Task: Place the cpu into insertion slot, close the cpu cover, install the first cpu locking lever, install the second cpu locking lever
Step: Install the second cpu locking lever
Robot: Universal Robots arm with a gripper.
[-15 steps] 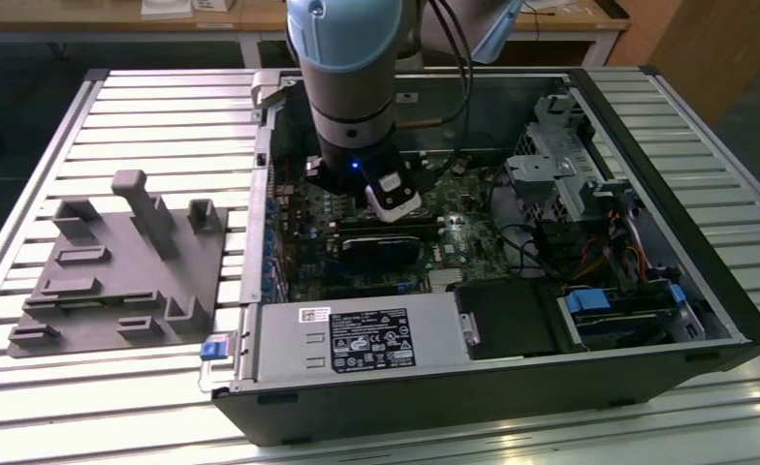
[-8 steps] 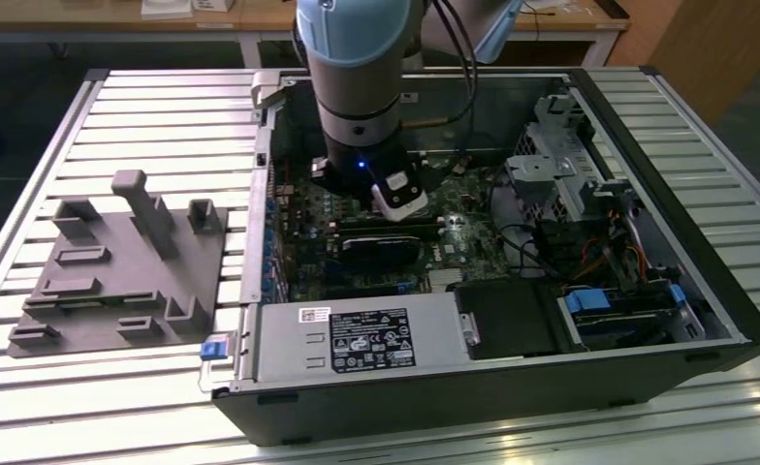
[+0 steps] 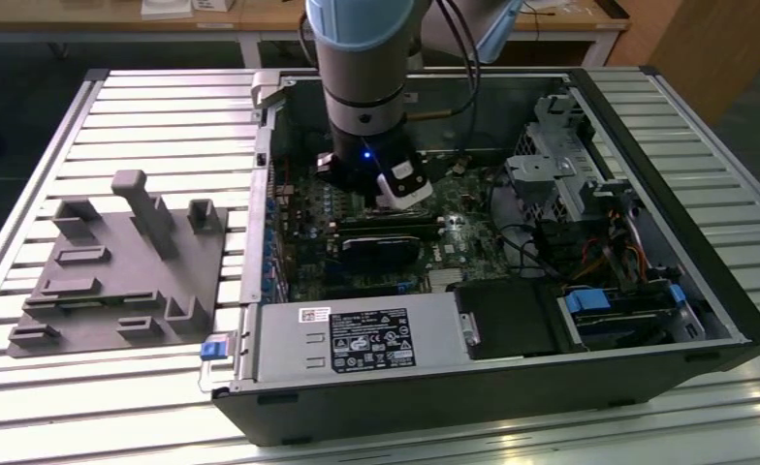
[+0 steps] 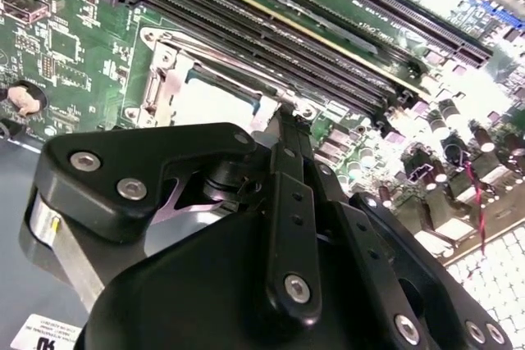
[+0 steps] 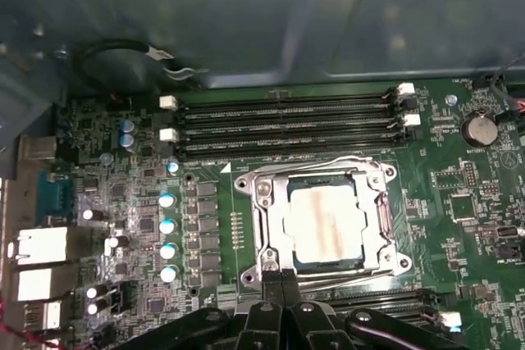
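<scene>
We see the arm (image 3: 361, 87) reaching down into the open case (image 3: 690, 320), which lies on a slatted table (image 3: 96, 116). A grey fixture block (image 3: 115, 266) sits on the table at the case's 9 o'clock in the exterior view.

In the first wrist view, the cpu (image 5: 324, 225) lies flat in the slot (image 5: 324, 217), its pale metal top showing through the window of the cover (image 5: 273, 227). The cover looks lowered over the chip, its silvery frame lying around the cpu's edges. Green board (image 5: 459, 194) surrounds the socket, and the long memory slots (image 5: 283, 125) run at the socket's 12 o'clock in that picture.

The gripper (image 5: 283, 280) is just beside the socket, at its 6 o'clock edge in the first wrist view. Its two fingers (image 5: 273, 284) stand pressed together with no gap between them, tips near the frame's rim. Whether they touch the frame we cannot tell. In the second wrist view, the gripper (image 4: 285, 116) points at the same socket corner, and the cpu (image 4: 217, 104) shows beyond it.
</scene>
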